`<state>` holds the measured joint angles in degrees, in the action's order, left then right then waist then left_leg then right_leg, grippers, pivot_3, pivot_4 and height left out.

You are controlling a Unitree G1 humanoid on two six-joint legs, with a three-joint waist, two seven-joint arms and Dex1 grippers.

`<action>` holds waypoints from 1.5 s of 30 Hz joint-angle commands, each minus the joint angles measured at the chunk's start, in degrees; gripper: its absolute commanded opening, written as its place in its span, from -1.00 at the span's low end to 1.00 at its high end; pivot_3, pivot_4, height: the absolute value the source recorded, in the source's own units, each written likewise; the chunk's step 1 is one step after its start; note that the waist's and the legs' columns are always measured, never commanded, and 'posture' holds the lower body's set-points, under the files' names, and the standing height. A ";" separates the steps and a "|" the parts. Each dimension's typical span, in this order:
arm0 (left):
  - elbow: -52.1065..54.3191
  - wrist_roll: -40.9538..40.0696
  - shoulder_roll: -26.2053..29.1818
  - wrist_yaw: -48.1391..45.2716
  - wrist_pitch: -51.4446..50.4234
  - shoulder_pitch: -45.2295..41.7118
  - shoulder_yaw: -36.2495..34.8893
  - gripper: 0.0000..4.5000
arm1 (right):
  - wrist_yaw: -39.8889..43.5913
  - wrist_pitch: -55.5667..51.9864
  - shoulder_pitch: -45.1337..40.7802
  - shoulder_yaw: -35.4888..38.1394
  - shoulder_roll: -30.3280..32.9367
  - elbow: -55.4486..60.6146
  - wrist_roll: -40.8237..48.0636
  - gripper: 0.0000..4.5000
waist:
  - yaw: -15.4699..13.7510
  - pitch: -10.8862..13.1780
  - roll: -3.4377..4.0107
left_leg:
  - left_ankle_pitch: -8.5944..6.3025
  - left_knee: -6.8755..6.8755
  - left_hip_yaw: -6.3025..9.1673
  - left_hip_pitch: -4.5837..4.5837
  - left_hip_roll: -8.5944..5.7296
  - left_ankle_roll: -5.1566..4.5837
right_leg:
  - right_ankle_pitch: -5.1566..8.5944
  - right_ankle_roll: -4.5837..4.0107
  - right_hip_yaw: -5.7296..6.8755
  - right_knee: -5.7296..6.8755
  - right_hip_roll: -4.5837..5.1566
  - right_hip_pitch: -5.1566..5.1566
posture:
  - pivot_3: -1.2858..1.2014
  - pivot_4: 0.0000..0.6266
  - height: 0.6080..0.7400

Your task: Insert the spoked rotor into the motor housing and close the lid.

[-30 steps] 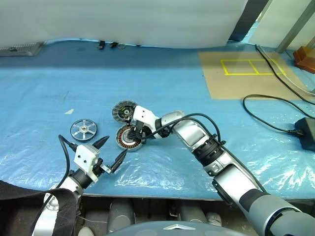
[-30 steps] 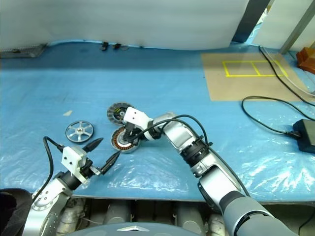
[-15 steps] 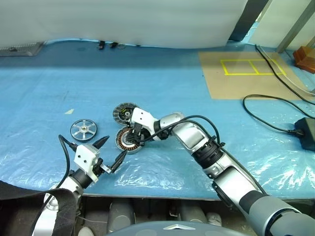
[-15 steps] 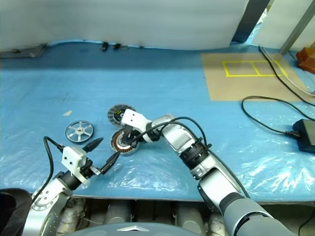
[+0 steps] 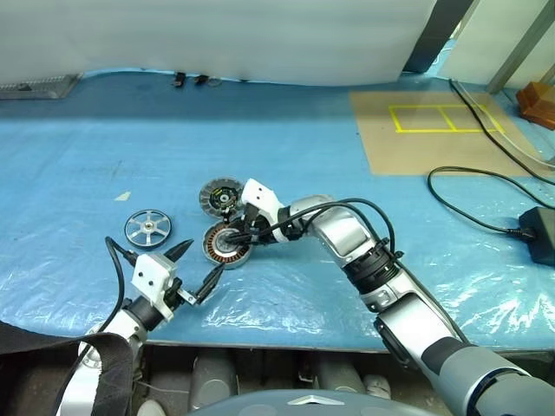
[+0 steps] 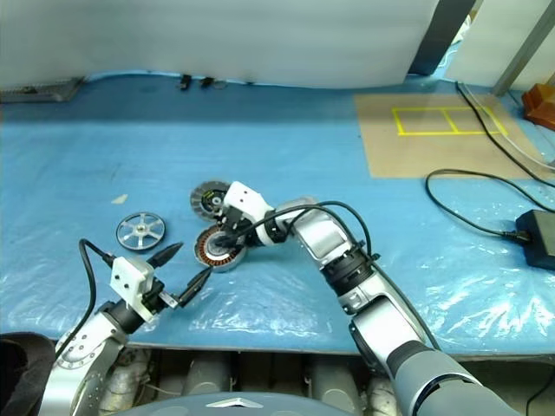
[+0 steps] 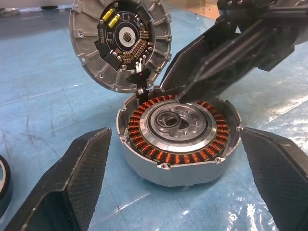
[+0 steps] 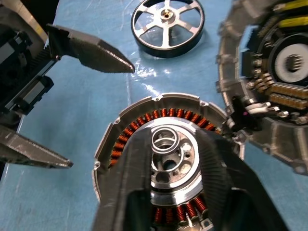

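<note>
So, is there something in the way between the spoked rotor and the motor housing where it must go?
Yes. The right gripper hangs directly over the motor housing, covering its silver centre. The spoked rotor lies apart on the blue sheet, and the opened lid does not block the housing.

we see the lid (image 8: 276, 91) cut by the frame edge, and the right gripper (image 8: 178, 202) hides part of the motor housing (image 8: 159, 144).

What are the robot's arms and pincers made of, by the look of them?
The arms are silver-grey with black joint rings and loose black cables. Each ends in a white boxy wrist block. The left gripper and right gripper each have two pointed black fingers.
</note>
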<state>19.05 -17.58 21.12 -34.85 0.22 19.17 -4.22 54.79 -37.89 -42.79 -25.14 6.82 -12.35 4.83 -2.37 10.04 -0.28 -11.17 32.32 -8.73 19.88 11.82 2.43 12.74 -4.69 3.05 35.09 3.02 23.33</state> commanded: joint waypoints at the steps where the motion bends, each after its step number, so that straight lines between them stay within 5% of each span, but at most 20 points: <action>1: 0.76 -0.23 0.57 -0.55 0.35 -0.05 0.08 1.00 | -0.32 1.74 -0.82 0.20 -0.93 1.72 0.82 -0.96 | 0.01 0.00 0.00 | 0.05 0.00 0.00 0.00 0.00 0.09 | 0.00 0.00 0.00 0.00 0.00 0.00 | 0.03 -0.52 1.00; 20: 0.73 -0.16 0.89 -0.75 -0.07 -0.71 -0.31 1.00 | -1.87 8.56 -0.20 -6.61 -0.77 -1.46 -5.09 -0.99 | 0.00 0.00 0.00 | 0.07 0.01 0.00 0.01 0.00 0.12 | 0.00 0.00 0.00 0.00 0.00 0.00 | 0.03 -0.52 1.00; 45: 0.02 -0.12 0.89 -1.46 -0.28 -1.83 0.57 1.00 | 0.98 4.96 -0.92 -6.14 2.59 0.48 -5.34 -0.99 | -0.03 0.00 0.00 | 0.07 0.02 0.00 -0.01 -0.01 0.11 | 0.00 0.00 0.00 0.02 0.01 -0.02 | 0.03 -0.52 1.00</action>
<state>18.09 -17.57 21.56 -36.06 -0.40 17.50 -3.67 55.90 -32.87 -42.77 -31.60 9.45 -12.50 -0.28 -2.40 10.03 -0.28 -11.10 32.33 -8.72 19.89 11.81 2.54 12.74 -4.69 3.05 35.10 3.02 23.31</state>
